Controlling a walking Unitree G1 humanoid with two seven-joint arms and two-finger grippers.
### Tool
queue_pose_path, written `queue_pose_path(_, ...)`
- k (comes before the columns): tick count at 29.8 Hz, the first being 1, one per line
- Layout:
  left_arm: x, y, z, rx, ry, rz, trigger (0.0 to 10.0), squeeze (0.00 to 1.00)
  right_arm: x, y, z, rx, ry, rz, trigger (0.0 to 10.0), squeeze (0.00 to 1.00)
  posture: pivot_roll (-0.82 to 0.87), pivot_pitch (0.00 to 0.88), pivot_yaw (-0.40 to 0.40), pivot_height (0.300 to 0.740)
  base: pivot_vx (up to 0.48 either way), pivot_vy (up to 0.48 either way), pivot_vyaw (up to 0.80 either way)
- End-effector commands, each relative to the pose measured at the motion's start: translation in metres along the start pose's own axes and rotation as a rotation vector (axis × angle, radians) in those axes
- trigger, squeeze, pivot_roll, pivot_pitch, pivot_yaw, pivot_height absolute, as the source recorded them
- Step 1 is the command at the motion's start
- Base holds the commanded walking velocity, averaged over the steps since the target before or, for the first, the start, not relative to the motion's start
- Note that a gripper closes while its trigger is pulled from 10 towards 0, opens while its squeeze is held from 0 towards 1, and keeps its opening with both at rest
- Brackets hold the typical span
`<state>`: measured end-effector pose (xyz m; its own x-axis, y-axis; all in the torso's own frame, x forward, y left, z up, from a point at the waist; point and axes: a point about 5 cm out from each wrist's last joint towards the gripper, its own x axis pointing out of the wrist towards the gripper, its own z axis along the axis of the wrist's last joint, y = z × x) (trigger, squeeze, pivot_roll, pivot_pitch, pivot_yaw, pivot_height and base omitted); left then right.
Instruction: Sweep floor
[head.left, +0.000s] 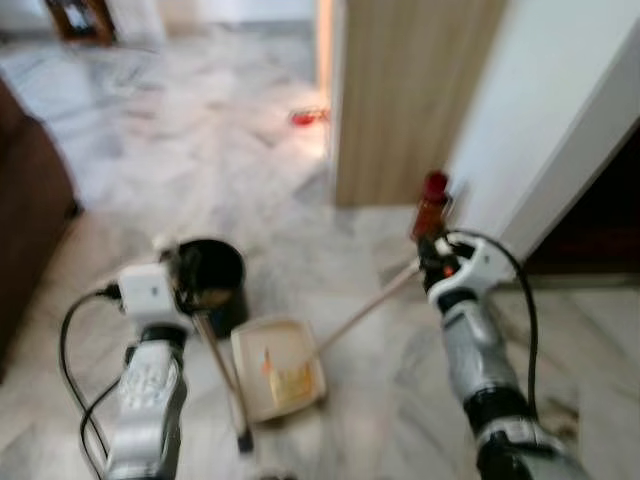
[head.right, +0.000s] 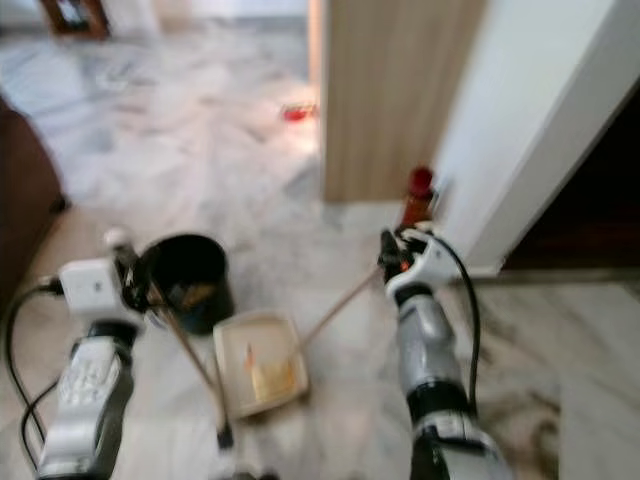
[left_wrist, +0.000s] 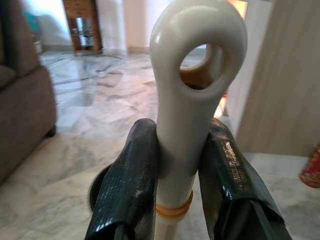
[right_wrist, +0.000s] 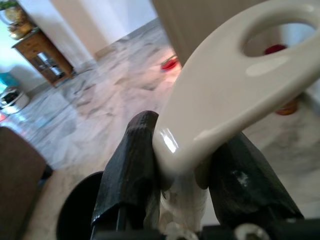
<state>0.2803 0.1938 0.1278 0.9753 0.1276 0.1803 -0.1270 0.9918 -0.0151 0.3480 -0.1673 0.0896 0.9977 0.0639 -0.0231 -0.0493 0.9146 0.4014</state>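
My left gripper (left_wrist: 180, 150) is shut on the white looped handle (left_wrist: 192, 75) of a broom. Its thin stick (head.left: 222, 370) slants down to the marble floor beside the dustpan. My right gripper (right_wrist: 185, 145) is shut on another white looped handle (right_wrist: 230, 95), and its long stick (head.left: 368, 305) runs down to a cream dustpan (head.left: 280, 370) lying on the floor between my arms. Yellow scraps (head.left: 288, 380) lie in the pan. A black bin (head.left: 212, 280) stands just behind the pan, close to my left gripper (head.left: 180, 285).
A brown sofa (head.left: 25, 220) stands at the left. A wooden panel (head.left: 410, 100) and a white wall (head.left: 540, 130) rise ahead on the right, with a red-capped bottle (head.left: 432, 205) at their foot. A small red thing (head.left: 307, 118) lies farther off on the floor.
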Motion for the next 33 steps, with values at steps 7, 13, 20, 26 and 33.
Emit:
queue_pose_path(7, 0.001, -0.002, 0.006, -0.008, -0.030, -0.014, 10.0, 0.00, 0.005, 0.008, 0.009, 0.031, -0.042, 0.035, 10.0, 0.00, 0.03, 0.111, -0.034, 0.740, 0.000, 0.331, 0.00)
queue_pose_path(13, 0.001, -0.002, 0.006, -0.004, -0.029, -0.015, 10.0, 0.00, 0.005, 0.008, 0.009, 0.027, -0.040, 0.040, 10.0, 0.00, 0.03, 0.111, -0.033, 0.740, 0.000, 0.333, 0.00)
queue_pose_path(20, 0.001, -0.001, 0.007, 0.002, -0.036, -0.016, 10.0, 0.00, 0.005, 0.005, 0.013, -0.010, -0.059, 0.025, 10.0, 0.00, 0.03, 0.111, -0.033, 0.740, 0.000, 0.137, 0.00)
queue_pose_path(26, 0.000, -0.001, 0.006, 0.006, -0.033, -0.016, 10.0, 0.00, 0.005, 0.002, 0.018, -0.036, -0.080, 0.013, 10.0, 0.00, 0.03, 0.107, -0.033, 0.740, 0.000, 0.000, 0.00)
queue_pose_path(33, 0.000, 0.000, 0.006, 0.008, -0.033, -0.017, 10.0, 0.00, 0.006, 0.000, 0.023, -0.054, -0.099, 0.002, 10.0, 0.00, 0.03, 0.105, -0.032, 0.740, 0.000, 0.000, 0.00)
